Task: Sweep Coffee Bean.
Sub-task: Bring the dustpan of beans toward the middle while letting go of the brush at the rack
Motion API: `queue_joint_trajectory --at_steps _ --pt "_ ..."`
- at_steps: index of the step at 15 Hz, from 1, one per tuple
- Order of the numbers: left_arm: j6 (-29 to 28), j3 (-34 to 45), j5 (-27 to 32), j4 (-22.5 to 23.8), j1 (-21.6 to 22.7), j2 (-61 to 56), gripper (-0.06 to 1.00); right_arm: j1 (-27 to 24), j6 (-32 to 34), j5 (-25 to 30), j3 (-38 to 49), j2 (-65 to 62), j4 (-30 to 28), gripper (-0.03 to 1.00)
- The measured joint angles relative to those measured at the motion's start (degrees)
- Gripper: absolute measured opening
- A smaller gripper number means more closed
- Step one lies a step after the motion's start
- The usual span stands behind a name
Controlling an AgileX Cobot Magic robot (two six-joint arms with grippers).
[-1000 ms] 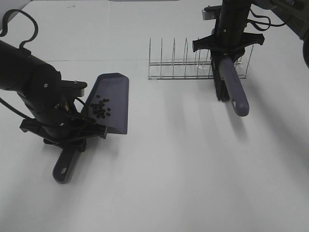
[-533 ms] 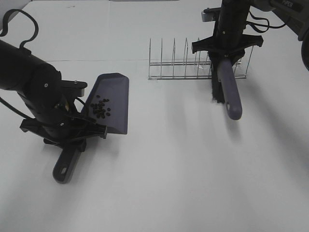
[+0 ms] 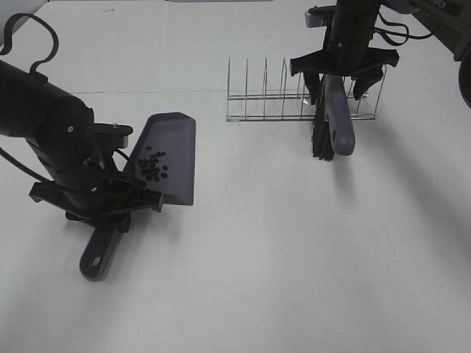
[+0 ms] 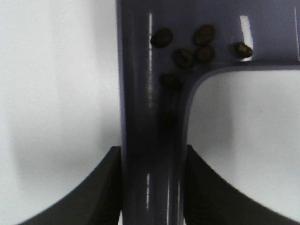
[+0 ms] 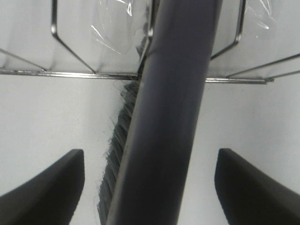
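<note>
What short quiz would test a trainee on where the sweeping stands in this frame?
1. How do the jaws of the right gripper stand around the brush?
2. The left gripper is shut on: A) the brush; B) the handle of the dustpan; C) nothing.
3. True or false: the coffee beans lie inside the dustpan.

Key:
1. Open, clear of the brush's handle on both sides.
2. B.
3. True.
</note>
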Motion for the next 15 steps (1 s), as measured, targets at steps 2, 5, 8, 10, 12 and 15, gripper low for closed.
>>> queue_joint_trajectory --at_steps 2,5,8,10,12,15 --pt "0.0 0.0 0.06 0.0 0.0 0.0 0.34 0.0 -0.29 -0.11 -0.63 0.0 0.23 0.68" --pt "0.0 0.0 0.06 0.0 0.0 0.0 0.34 0.0 -0.74 -0.11 -0.63 -0.29 1.83 0.68" --pt "0.0 0.0 0.06 0.0 0.0 0.0 0.34 0.0 -1.72 -0.06 -0.63 -2.58 1.78 0.68" --pt "0.0 0.0 0.06 0.0 0.0 0.0 0.34 0.0 -1.78 0.0 -0.63 -5.5 1.78 0.68" --pt "0.0 0.0 0.06 0.0 0.0 0.0 0.34 0.0 -1.89 0.0 -0.63 -9.51 1.89 0.68" --pt "0.0 0.0 0.34 0.0 0.0 -0.46 0.34 0.34 -2.58 -0.57 2.58 -17.19 6.47 0.68"
